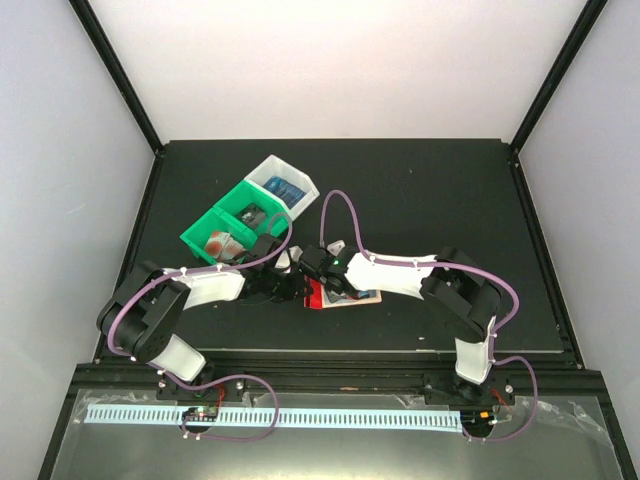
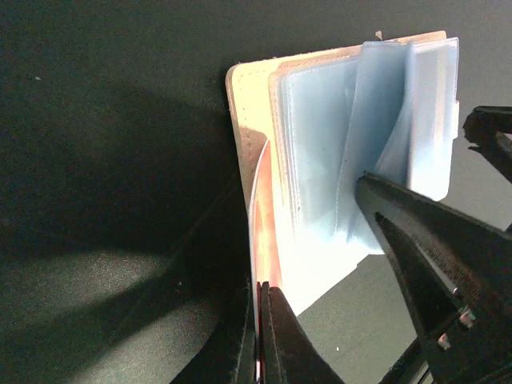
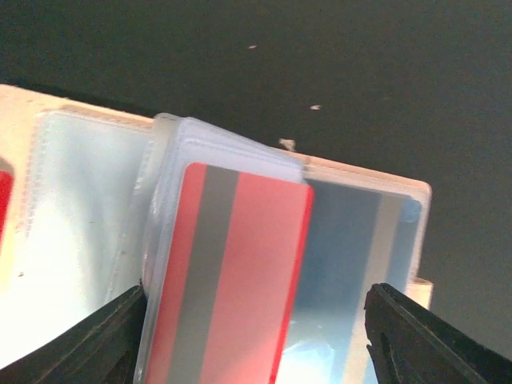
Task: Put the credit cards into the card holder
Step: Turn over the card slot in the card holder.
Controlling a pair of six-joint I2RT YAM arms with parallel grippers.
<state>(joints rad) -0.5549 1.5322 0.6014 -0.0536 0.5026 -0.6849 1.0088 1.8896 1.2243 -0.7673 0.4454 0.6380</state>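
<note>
The tan card holder [image 2: 248, 96] lies open near the table's front, also in the top view [image 1: 362, 296]. Its clear plastic sleeves [image 2: 368, 136] fan upward. My left gripper [image 2: 261, 336] is shut on the edge of a red card [image 2: 266, 232], which stands on edge between the tan cover and the sleeves. My right gripper [image 3: 256, 336] is open, its fingers [image 3: 96, 340] straddling the sleeves. One sleeve holds a red card with a grey stripe [image 3: 232, 272], and the sleeve beside it holds a blue striped card [image 3: 352, 256].
Two joined green bins [image 1: 200, 232] and a white bin [image 1: 262, 172] stand behind the left arm. The white bin holds a blue card [image 1: 285, 187] and a green bin holds a dark item [image 1: 250, 213]. Both arms crowd together over the holder.
</note>
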